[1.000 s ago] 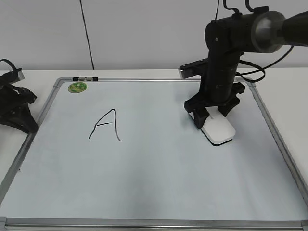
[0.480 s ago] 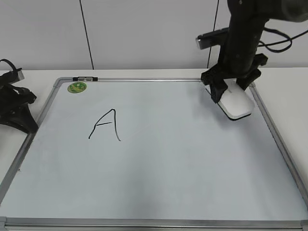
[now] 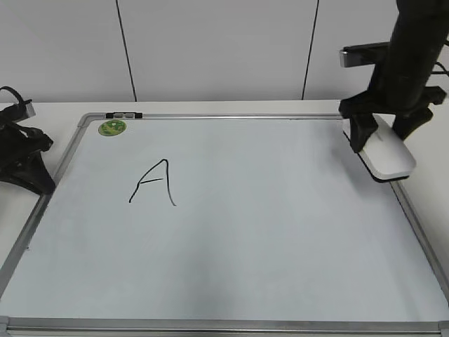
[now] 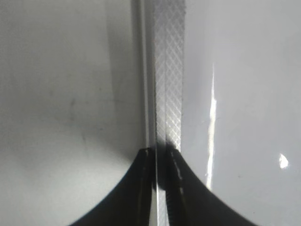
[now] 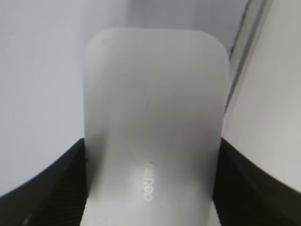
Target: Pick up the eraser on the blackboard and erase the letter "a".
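The right gripper, at the upper right of the exterior view, is grasping the eraser between its black fingers, the white block jutting out over the right-hand frame of the blackboard. In the right wrist view the eraser is filling the centre of the frame, grey lettering showing near the bottom, with the board's edge running down the upper right. The left gripper is sitting at the far left of the exterior view, beside the board's left frame, its fingers pressed together. A capital "A" is standing left of centre on the board; a round green magnet is sitting at its upper left corner.
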Motion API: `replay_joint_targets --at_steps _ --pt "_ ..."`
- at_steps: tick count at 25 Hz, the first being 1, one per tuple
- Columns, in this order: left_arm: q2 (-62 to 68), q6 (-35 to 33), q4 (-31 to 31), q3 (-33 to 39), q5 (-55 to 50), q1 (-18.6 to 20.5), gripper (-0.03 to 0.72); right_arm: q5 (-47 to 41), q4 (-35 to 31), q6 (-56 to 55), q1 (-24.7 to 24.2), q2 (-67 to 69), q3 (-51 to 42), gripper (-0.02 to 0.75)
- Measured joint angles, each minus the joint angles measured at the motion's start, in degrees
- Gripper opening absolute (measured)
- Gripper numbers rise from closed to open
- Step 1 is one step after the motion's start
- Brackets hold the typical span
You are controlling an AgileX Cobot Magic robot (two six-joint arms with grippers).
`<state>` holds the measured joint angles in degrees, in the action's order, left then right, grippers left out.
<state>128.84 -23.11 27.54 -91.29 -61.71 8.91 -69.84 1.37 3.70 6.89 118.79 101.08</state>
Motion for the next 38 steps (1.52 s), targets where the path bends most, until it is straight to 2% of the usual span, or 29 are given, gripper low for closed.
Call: replay_joint_targets --at_steps 5,10,15,23,38 --pt "0.0 0.0 0.0 0.0 0.0 0.0 0.044 0.74 -0.1 -1.44 -2.27 -1.36 -7.51 0.525" --pt "0.0 0.0 0.0 0.0 0.0 0.0 0.044 7.3 -1.37 -2.68 -2.37 -1.48 -13.48 0.525" --pt "0.0 0.0 0.0 0.0 -0.1 0.0 0.044 11.47 -1.37 -4.32 -2.37 -1.48 -14.24 0.525" --pt "0.0 0.0 0.0 0.0 -0.1 0.0 0.045 12.19 -0.28 -8.46 -4.37 -1.48 -14.24 0.525" --pt "0.0 0.0 0.0 0.0 -0.1 0.0 0.045 12.57 -4.03 -4.8 -5.44 -1.06 -14.24 0.524"
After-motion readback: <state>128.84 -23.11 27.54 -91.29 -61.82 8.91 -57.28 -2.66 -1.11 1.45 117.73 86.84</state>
